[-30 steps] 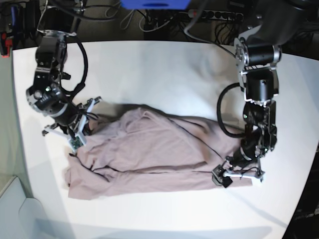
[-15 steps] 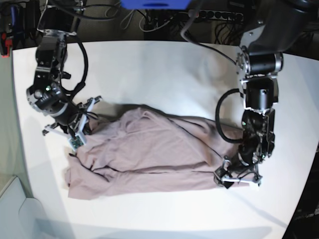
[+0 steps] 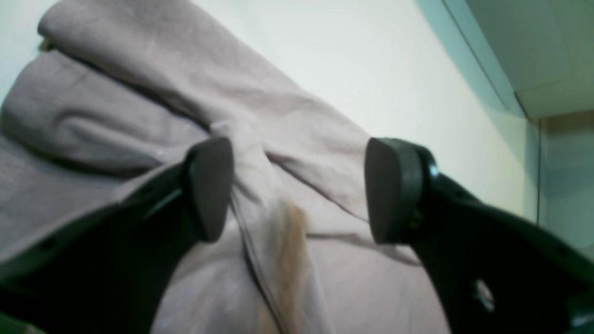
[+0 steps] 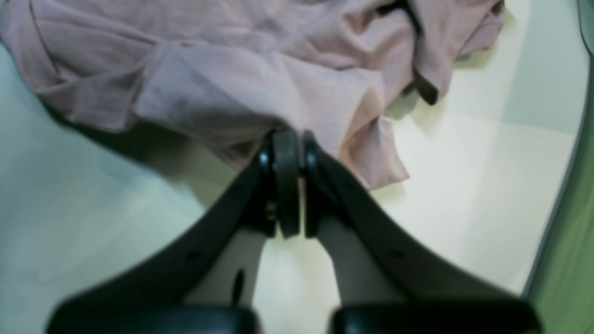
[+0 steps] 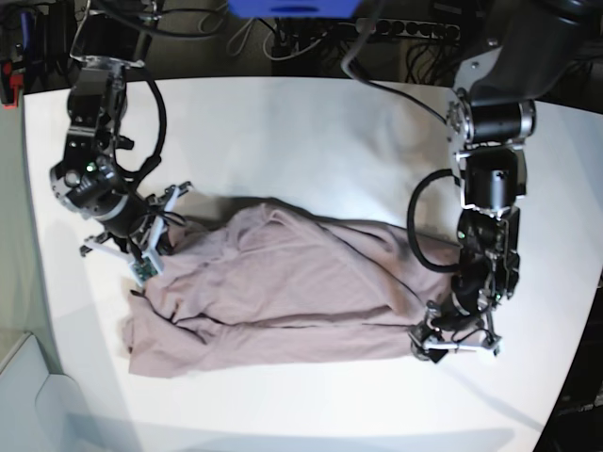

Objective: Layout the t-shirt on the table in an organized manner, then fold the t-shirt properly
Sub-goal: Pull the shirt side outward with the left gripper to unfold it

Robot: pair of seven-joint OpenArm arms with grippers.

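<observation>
The mauve t-shirt (image 5: 283,282) lies crumpled and spread sideways on the white table (image 5: 311,132). My left gripper (image 5: 452,342) is down at the shirt's right end near the front. In the left wrist view the left gripper (image 3: 301,190) is open, its dark pads (image 3: 211,190) apart on either side of a raised fold of the t-shirt (image 3: 139,93). My right gripper (image 5: 146,256) sits at the shirt's left end. In the right wrist view the right gripper (image 4: 292,139) is shut, pinching an edge of the t-shirt (image 4: 232,69), which is lifted slightly off the table (image 4: 464,185).
Cables and a power strip (image 5: 396,28) lie beyond the table's far edge. The table's curved edge (image 5: 42,311) runs down the left side, with a pale surface (image 5: 28,395) below it. The left arm's black cable (image 5: 419,231) loops over the shirt's right end.
My left gripper has moved down toward the table's front at the shirt's right corner, and its jaws have narrowed. The right arm and the shirt's left end have not moved.
</observation>
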